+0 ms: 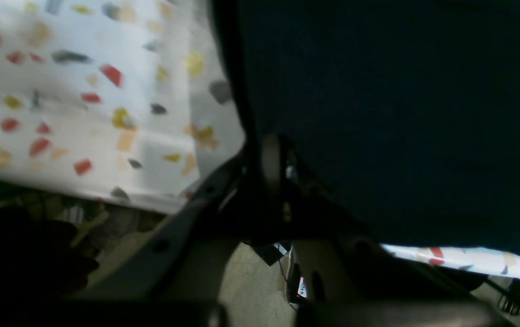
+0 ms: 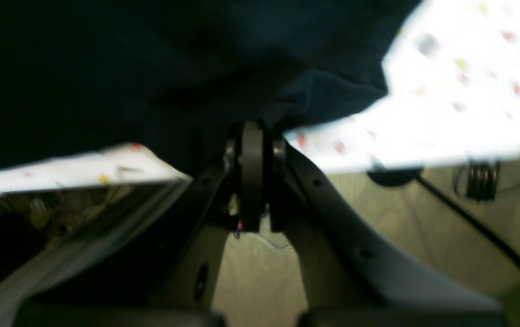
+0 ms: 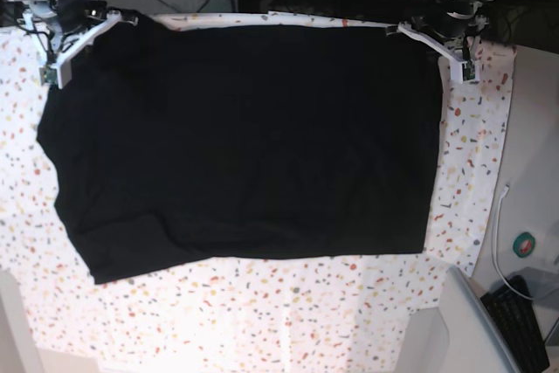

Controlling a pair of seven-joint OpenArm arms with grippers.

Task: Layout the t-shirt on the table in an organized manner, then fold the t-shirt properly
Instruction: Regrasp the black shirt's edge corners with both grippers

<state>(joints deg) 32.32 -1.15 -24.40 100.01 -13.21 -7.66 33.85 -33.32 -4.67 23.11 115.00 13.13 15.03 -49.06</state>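
Both tools, the left tool (image 3: 390, 29) and the right tool (image 3: 134, 17), are clenched on the two far corners of the t-shirt (image 3: 244, 141), which spreads flat from them toward the surface's (image 3: 288, 303) near edge, long axis running between them.

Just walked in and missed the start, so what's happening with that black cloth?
A two-armed robot is laying a black t-shirt out on the speckled table. The left gripper and right gripper each pinch a corner of the shirt at the table's far edge. The shirt lies spread mostly flat, with no fold made yet.
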